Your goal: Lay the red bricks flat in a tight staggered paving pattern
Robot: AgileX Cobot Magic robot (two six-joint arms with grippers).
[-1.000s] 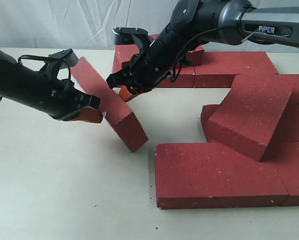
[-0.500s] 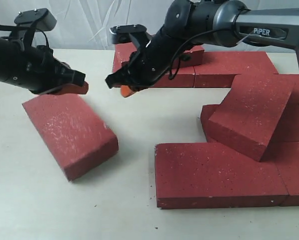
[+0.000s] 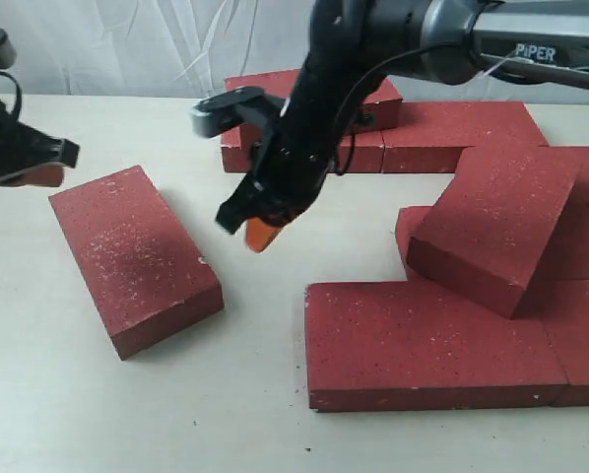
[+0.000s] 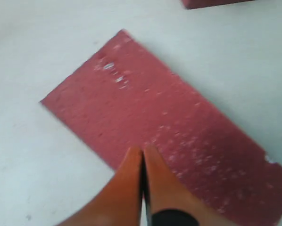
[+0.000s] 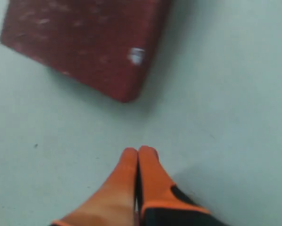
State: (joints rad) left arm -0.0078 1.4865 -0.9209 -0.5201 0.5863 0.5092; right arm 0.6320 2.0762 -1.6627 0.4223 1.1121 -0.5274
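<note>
A loose red brick [image 3: 135,257] lies flat and askew on the table's left side; it also fills the left wrist view [image 4: 178,141] and shows a corner in the right wrist view [image 5: 89,42]. Several more red bricks sit right and behind: a long flat one [image 3: 427,345] in front, a tilted one [image 3: 491,229] leaning on others, a back row [image 3: 452,133]. My left gripper [image 3: 33,175] is shut and empty at the far left, its fingertips [image 4: 142,151] over the brick's edge. My right gripper [image 3: 260,233] is shut and empty, hovering over bare table right of the loose brick [image 5: 139,153].
The pale table [image 3: 127,414] runs bare along the front left. A white curtain [image 3: 127,39] hangs behind. The right arm [image 3: 393,49] reaches in from the upper right, over the back row of bricks.
The loose brick, tilted on edge a second ago, now lies flat. The left gripper has pulled away to the far left. The right gripper has swung forward beside the brick.
</note>
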